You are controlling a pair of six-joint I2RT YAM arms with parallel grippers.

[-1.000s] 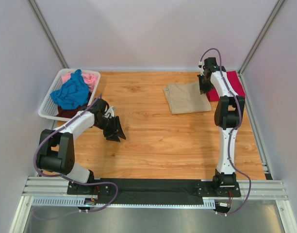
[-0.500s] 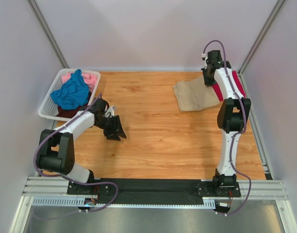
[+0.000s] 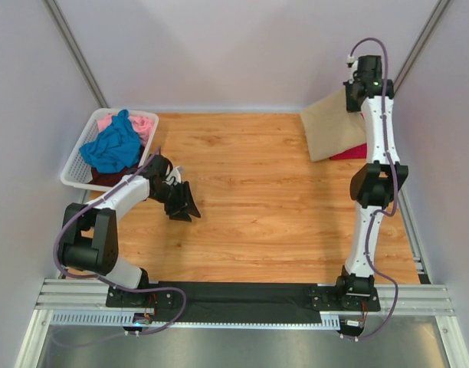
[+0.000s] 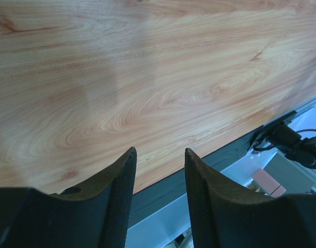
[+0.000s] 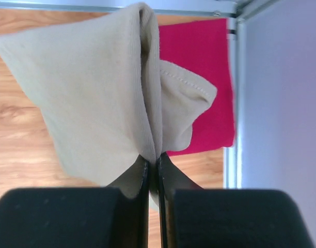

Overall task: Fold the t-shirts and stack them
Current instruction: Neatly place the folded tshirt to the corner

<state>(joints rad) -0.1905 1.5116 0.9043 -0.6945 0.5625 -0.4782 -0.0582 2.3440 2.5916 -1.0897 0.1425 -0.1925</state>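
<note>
My right gripper [image 3: 352, 90] is shut on the folded tan t-shirt [image 3: 332, 126] and holds it lifted at the far right, over the folded crimson t-shirt [image 3: 351, 152] on the table. In the right wrist view the tan shirt [image 5: 96, 88] hangs pinched at my gripper [image 5: 153, 160], with the crimson shirt [image 5: 204, 88] behind it. My left gripper [image 3: 182, 205] is open and empty, low over bare wood [image 4: 158, 88] at the left. A blue t-shirt [image 3: 112, 146], a pink one [image 3: 142, 124] and a dark one [image 3: 104, 176] lie crumpled in the basket.
A white plastic lattice basket [image 3: 72, 170] stands at the far left. Grey walls and metal posts close in the table at the back and sides. A black strip and metal rail [image 3: 242, 299] run along the near edge.
My right gripper has lifted the tan shirt off the table and carried it right and back, over the crimson shirt. The left arm has not moved.
</note>
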